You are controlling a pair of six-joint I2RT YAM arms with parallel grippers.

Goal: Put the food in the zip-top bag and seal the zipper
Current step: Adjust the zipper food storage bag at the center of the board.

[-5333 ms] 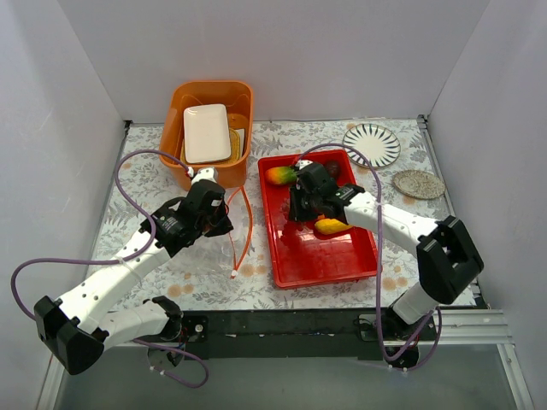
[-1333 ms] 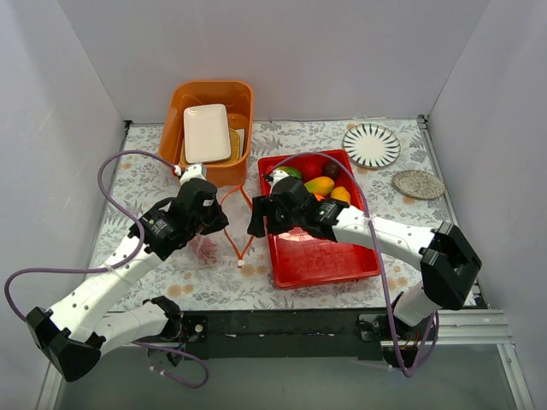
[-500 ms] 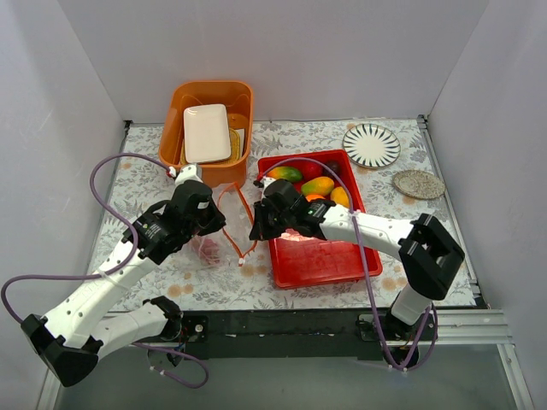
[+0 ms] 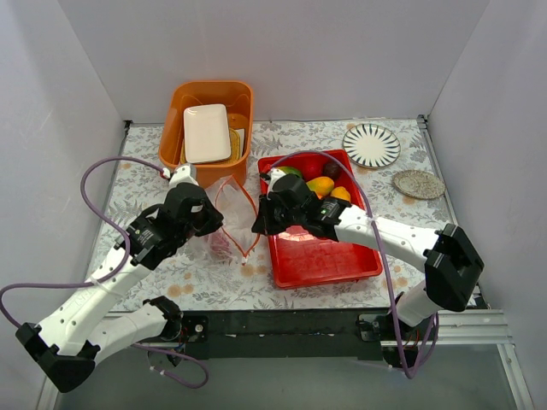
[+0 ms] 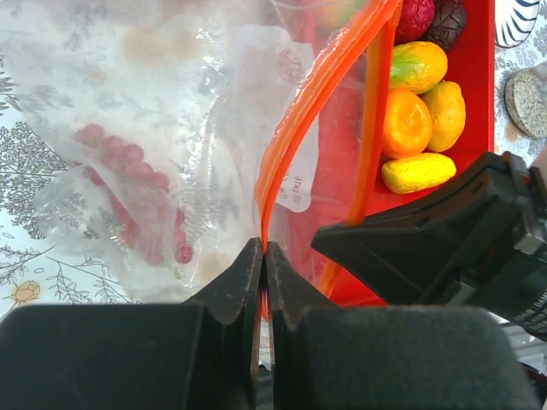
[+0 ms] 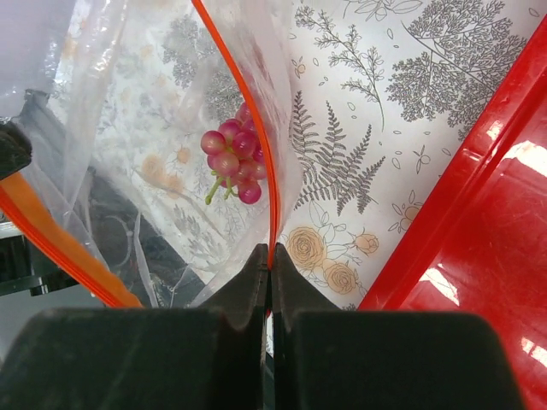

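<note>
The clear zip-top bag [image 4: 224,224] is held up between my two grippers, left of the red tray [image 4: 329,260]. My left gripper [image 4: 217,224] is shut on one side of the orange-red zipper [image 5: 301,128]. My right gripper [image 4: 258,224] is shut on the other side of the zipper [image 6: 257,128]. The mouth gapes between them. A dark red grape bunch [image 6: 232,154] lies inside the bag, also seen in the left wrist view [image 5: 128,158]. In the tray lie a mango [image 5: 417,66], an orange [image 5: 405,122], yellow pieces [image 5: 417,172] and a dark purple ball [image 5: 449,22].
An orange bin [image 4: 181,107] holding a white plate [image 4: 207,132] stands behind the bag. A striped plate [image 4: 371,144] and a grey coaster [image 4: 418,184] lie at the back right. The tray wall [image 6: 444,222] is close beside my right gripper.
My right gripper left the tray and took hold of the bag's rim. The grape bunch now lies in the bag. In the last half second both grippers lifted the bag and its mouth opened wider.
</note>
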